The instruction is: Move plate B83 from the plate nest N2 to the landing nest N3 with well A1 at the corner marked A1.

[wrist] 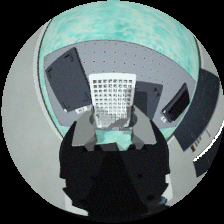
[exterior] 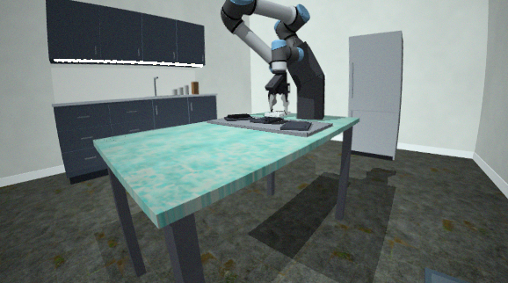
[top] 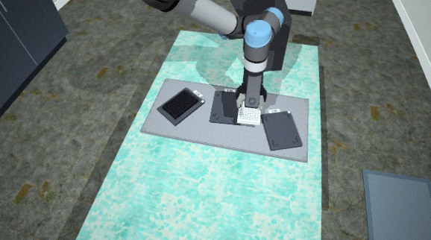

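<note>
My gripper is shut on the white well plate B83, gripping it by one short end. It holds the plate just above the grey deck, over the right edge of the empty middle nest. The empty right nest lies a little to the right of the plate. The black plate B38 sits in the left nest. In the wrist view the white plate reaches out from my fingers, with the right nest on one side and the black plate on the other. From the side the gripper hangs low over the deck.
The arm's dark base column stands right behind the deck on the turquoise table. Small white labels mark the far ends of the nests. A grey mat lies on the floor at the front right.
</note>
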Available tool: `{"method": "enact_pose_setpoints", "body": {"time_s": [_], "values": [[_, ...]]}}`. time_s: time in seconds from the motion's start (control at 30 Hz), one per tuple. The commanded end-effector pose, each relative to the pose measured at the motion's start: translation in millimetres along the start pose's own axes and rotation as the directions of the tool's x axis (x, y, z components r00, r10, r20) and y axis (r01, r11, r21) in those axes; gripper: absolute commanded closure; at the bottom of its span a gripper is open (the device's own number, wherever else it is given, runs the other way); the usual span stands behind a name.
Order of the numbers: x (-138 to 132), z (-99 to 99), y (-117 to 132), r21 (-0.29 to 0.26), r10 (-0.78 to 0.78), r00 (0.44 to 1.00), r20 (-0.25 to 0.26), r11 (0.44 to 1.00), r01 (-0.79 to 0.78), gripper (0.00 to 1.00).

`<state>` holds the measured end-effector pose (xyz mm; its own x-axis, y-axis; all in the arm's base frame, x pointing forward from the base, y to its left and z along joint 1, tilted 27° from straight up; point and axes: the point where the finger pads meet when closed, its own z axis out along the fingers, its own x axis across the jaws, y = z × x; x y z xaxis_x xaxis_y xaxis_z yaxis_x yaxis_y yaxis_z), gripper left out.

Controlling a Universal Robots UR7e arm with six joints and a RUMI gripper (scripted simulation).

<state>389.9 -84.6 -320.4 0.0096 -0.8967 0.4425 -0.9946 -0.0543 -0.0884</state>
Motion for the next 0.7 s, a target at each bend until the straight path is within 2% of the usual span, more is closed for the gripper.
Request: {"method": "enact_pose_setpoints", "body": {"time_s": [0.0, 0.07, 0.5, 0.67], "values": [[29.7, -0.9, 11.5, 0.012, -0.009, 1.000, 0.007, 1.000, 0.009, 1.00], [29.7, -0.9, 11.5, 0.012, -0.009, 1.000, 0.007, 1.000, 0.009, 1.00], [91.5, -1.2, 33.2, 0.015, -0.007, 1.000, 0.006, 1.000, 0.007, 1.00], [92.0, -0.5, 35.2, 0.013, -0.008, 1.000, 0.008, 1.000, 0.008, 1.00]]}}
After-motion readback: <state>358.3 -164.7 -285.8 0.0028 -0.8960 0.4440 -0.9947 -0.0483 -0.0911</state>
